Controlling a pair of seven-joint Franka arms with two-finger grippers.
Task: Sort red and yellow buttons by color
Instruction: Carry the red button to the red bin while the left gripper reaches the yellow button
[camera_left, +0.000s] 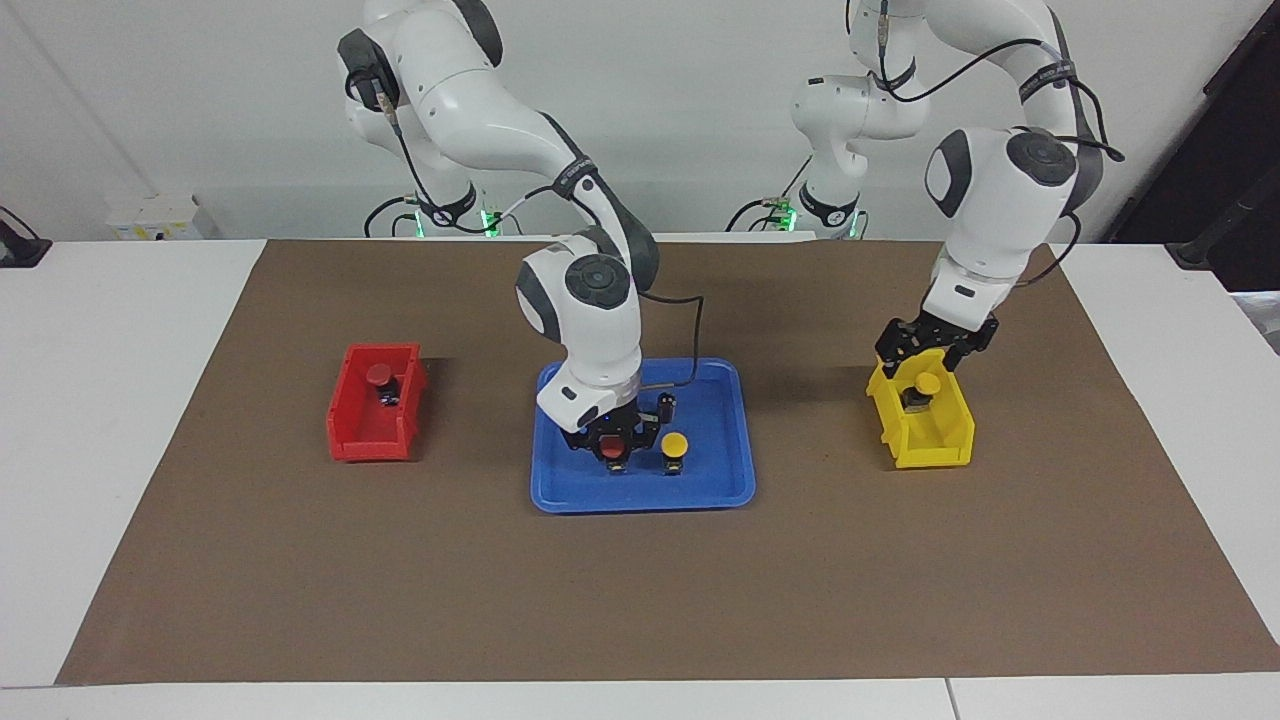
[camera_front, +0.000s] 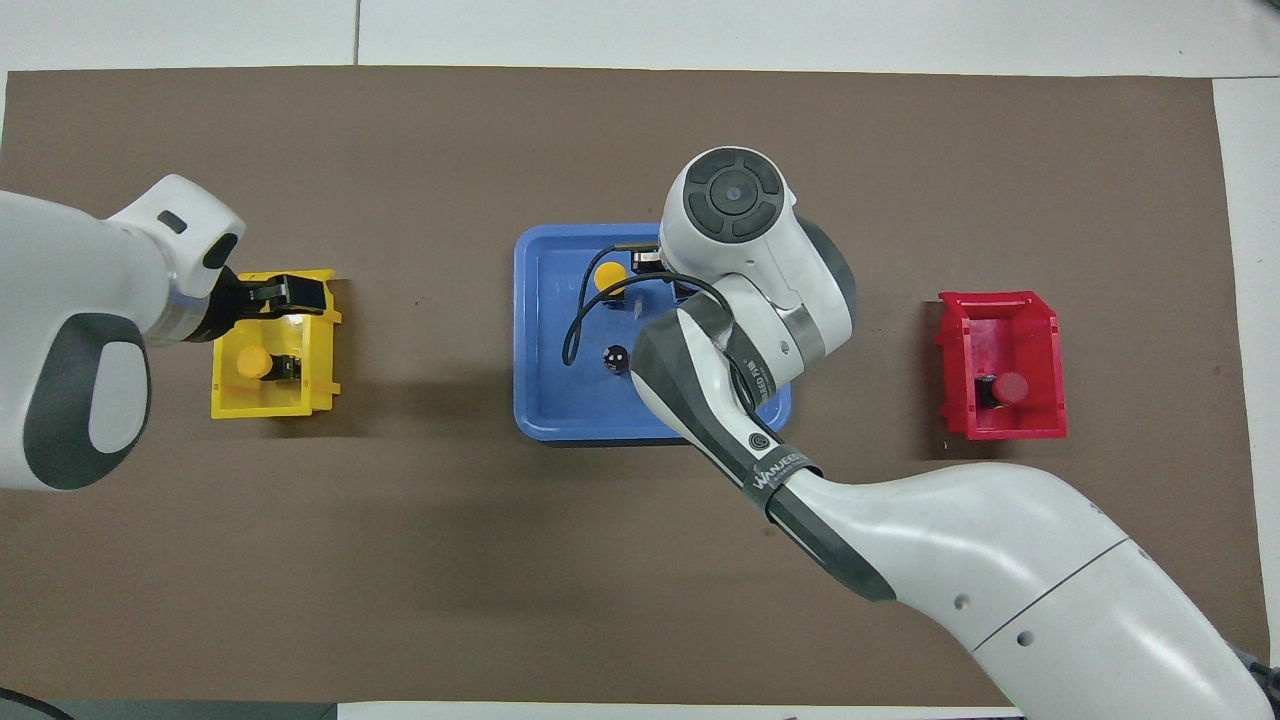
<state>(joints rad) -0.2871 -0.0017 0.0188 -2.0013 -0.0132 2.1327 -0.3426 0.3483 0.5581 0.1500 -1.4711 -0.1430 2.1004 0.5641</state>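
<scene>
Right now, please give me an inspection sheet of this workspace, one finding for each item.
Surface: brown mat on white table.
Job's things: red button in red bin; yellow button in yellow bin; second red button and second yellow button on blue tray.
Clutter: black cylinder on tray.
Grippers: right gripper shut on second red button; left gripper open above yellow bin, holding nothing.
Cables: black cable hangs from right arm over tray.
Surroundings: white wall; white box on table near right arm's base.
</scene>
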